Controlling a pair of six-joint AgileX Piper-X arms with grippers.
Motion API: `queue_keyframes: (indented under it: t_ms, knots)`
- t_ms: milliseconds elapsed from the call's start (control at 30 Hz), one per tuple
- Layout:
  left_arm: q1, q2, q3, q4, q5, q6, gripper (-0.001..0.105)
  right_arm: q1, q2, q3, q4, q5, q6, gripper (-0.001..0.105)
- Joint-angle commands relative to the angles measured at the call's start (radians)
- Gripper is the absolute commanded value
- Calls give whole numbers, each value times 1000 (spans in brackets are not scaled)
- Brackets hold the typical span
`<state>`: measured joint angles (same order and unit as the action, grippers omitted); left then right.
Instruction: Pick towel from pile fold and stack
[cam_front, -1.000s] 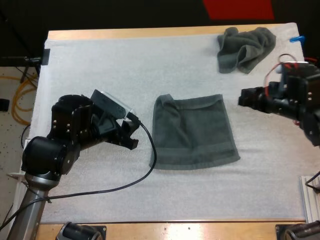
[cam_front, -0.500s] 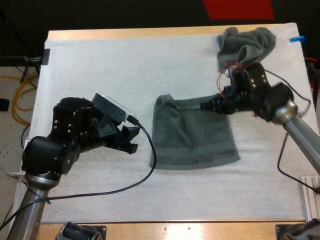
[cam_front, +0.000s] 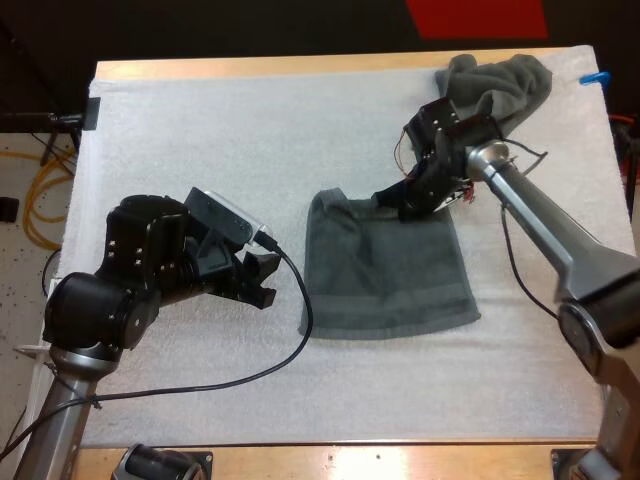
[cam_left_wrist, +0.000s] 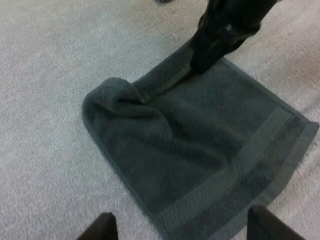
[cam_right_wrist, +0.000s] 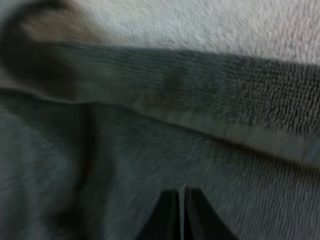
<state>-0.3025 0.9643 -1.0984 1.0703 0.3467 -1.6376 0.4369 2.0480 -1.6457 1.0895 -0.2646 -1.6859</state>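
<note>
Right gripper (cam_front: 398, 207) is down on the spread towel's (cam_front: 400, 275) far hem, fingers pressed together with no cloth visibly between them. The towel lies flat mid-mat (cam_front: 250, 140), its far hem running 9 to 3 o'clock and its bunched corner (cam_front: 335, 210) just at 9 o'clock from the right gripper. Left gripper (cam_front: 265, 278) hovers spread wide, the towel at its 3 o'clock, so the right arm is nearer. A second ago the right gripper hung at the mat's right edge. It has swept in along the hem while the left has barely shifted. The crumpled towel (cam_front: 495, 95) waits at 1 o'clock.
</note>
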Motion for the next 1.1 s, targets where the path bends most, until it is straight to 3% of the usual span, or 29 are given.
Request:
queue_keyframes:
  t_ms: [0,467,667,833,933,1067]
  knots:
    - [-2,-6,-4,11,8,-4,54,0,21,-31,22,1,-24,0]
    - [-2,-6,-4,28,8,-4,54,-2,160,-97,43,29,-42,0]
    - [-2,-6,-4,28,8,-4,54,-2,183,-101,-28,59,-37,0]
    - [-2,-6,-4,28,13,-4,54,-5,183,-107,-207,155,58,0]
    - [-2,-6,-4,29,41,-21,54,-16,183,-122,-324,155,166,0]
    - [-2,-6,-4,36,54,-29,54,-39,179,-180,-360,155,243,0]
